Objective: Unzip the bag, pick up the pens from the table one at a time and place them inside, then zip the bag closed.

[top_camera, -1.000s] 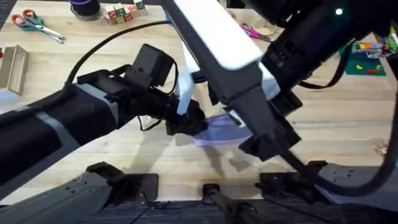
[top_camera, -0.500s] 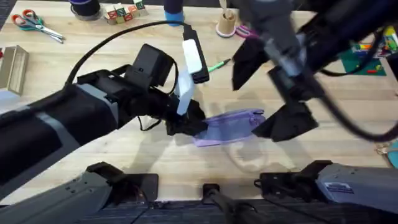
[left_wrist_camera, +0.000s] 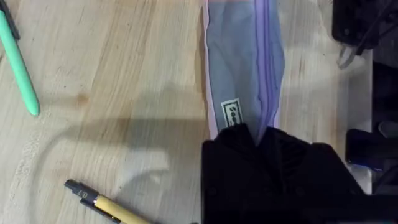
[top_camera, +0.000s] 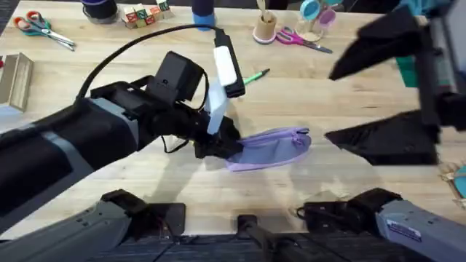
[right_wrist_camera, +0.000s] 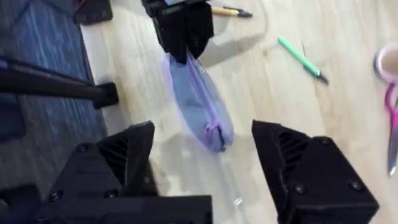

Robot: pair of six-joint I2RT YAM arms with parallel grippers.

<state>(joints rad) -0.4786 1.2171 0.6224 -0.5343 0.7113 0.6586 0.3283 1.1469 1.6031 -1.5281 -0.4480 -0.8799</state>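
A: So, overhead: bag [top_camera: 271,146] lies mid-table [top_camera: 349,94], left gripper [top_camera: 222,148] clamped on its end; right gripper [top_camera: 386,102] gapes empty.

B: Left wrist: soft cloth sags; pinch the zipper pull. Right wrist: pens [right_wrist_camera: 303,60] look slim and light.

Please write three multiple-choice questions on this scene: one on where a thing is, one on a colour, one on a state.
1. Where is the green pen?
A. on the table
B. inside the bag
C. in the right gripper

2. What colour is the bag?
A. red
B. lavender
C. black

3. How is the right gripper?
A. shut on the bag
B. shut on a pen
C. open

Answers: 1 A, it lies on the wood beyond the bag. 2 B, the fabric is pale purple. 3 C, its jaws stand wide apart with nothing between them.
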